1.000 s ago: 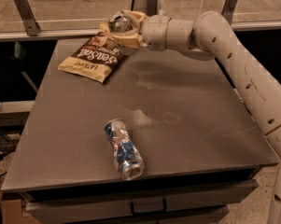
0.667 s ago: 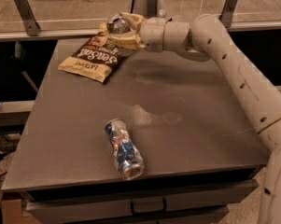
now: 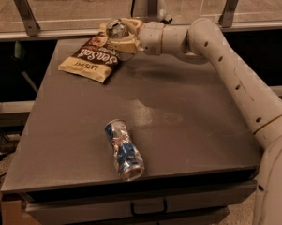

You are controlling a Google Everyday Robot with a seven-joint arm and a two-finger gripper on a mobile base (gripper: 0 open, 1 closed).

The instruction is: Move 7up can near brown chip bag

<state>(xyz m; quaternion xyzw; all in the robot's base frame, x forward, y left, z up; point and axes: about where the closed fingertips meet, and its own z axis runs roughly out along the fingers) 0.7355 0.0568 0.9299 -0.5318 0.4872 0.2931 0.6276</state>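
The brown chip bag (image 3: 91, 56) lies flat at the table's far left, with white "Sea Salt" lettering. My gripper (image 3: 120, 35) reaches across from the right to the bag's far right corner. Its cream fingers (image 3: 125, 45) are opening around the 7up can (image 3: 116, 28), whose silver top shows between them. The can sits right at the bag's far end, over the table's back edge area. Whether the can rests on the table or is held just above it cannot be told.
A crushed blue-and-silver can (image 3: 124, 149) lies on its side near the table's front edge. The grey table (image 3: 192, 121) has a drawer front below. A rail with metal posts (image 3: 23, 13) runs behind the table.
The gripper with the can has shifted slightly left and lower, toward the bag's far end. The bag and the crushed can have not moved.
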